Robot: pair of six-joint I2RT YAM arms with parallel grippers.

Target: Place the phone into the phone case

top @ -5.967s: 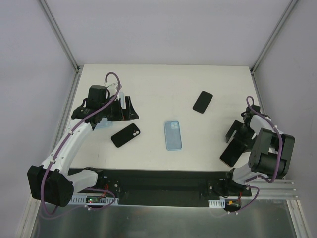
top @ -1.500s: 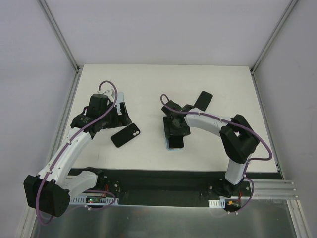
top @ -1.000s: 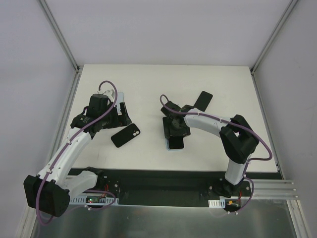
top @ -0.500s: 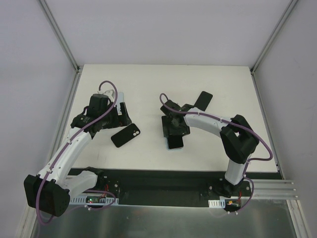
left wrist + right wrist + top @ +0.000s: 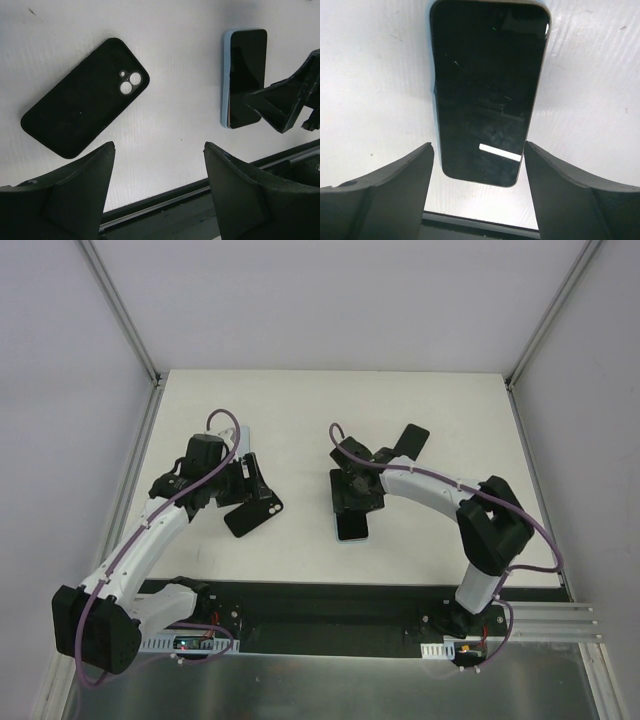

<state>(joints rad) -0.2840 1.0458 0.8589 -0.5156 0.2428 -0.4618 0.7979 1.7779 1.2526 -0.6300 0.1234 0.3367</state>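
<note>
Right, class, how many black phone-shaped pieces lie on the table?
3: the piece with camera holes by the left gripper, the phone on the blue case below the right gripper, the far piece behind.

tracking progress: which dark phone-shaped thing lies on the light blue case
The middle phone, screen up, light blue case edging its side; the other two lie on bare table.

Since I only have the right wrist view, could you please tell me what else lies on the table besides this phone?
Observer: A black slab with two camera rings lies to the left, near the left gripper.
Operator: Is that gripper holding it?
Observer: No; its jaws stand open, and the slab lies flat on the table, apart from the fingers.
Operator: Is there anything farther back?
Observer: A second black slab lies just beyond the right gripper.
</note>
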